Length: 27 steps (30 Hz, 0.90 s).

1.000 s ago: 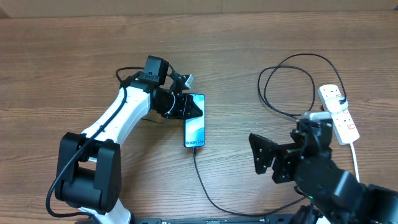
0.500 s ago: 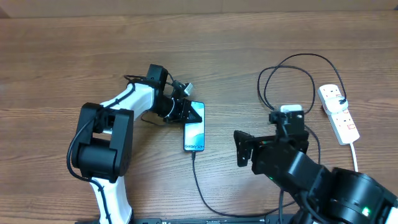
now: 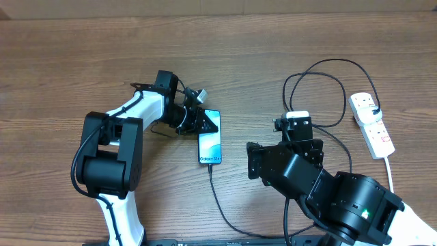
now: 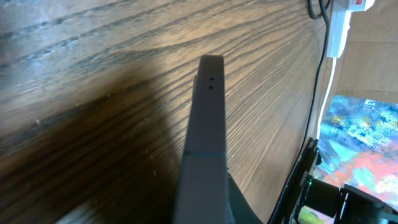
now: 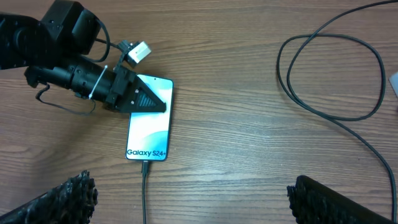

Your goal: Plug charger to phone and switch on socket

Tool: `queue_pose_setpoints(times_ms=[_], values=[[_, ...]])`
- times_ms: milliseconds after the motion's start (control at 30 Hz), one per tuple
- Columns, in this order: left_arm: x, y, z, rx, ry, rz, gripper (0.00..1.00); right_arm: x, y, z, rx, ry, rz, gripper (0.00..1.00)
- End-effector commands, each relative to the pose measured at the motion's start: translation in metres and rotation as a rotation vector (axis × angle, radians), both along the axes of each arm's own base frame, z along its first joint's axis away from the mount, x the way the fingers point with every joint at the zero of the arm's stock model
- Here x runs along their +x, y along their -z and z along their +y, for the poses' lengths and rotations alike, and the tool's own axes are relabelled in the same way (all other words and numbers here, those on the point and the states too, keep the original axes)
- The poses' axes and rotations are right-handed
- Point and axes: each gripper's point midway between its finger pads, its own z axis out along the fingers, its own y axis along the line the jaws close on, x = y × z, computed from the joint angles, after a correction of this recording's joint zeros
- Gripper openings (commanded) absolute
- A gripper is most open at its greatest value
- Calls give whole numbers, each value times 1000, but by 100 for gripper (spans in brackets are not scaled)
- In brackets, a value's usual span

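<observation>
The phone is held tilted at mid-table, showing "Galaxy S24+". My left gripper is shut on its top end; in the left wrist view the phone's thin dark edge runs out from between the jaws. The charger cable is plugged into the phone's bottom edge, trails to the front edge, then loops back to the socket, a white strip at the right. My right gripper hangs open high above the wood right of the phone, with nothing between its fingers.
A loop of slack black cable lies on the wood between the phone and the socket. The socket's thick white cord runs to the front right edge. My right arm covers the front right of the table.
My right arm has swung left, away from the socket and toward the table's middle. The left arm has changed pose, and the phone has shifted slightly left with it.
</observation>
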Motion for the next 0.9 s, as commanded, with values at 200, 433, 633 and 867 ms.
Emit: queue_pose_setpoints(times_ms=[200,433,633,867], values=[[5,8,1,19,-9,11,14,2,-7,-1,20,15,-20,100],[5,15,6,67,-21,17,21,3,-8,-1,23,15,-22,100],[8,21,8,115,-62,39,25,3,-8,-1,23,15,-22,100],[12,26,7,166,-101,46,34,3,-8,-1,23,15,-22,100]])
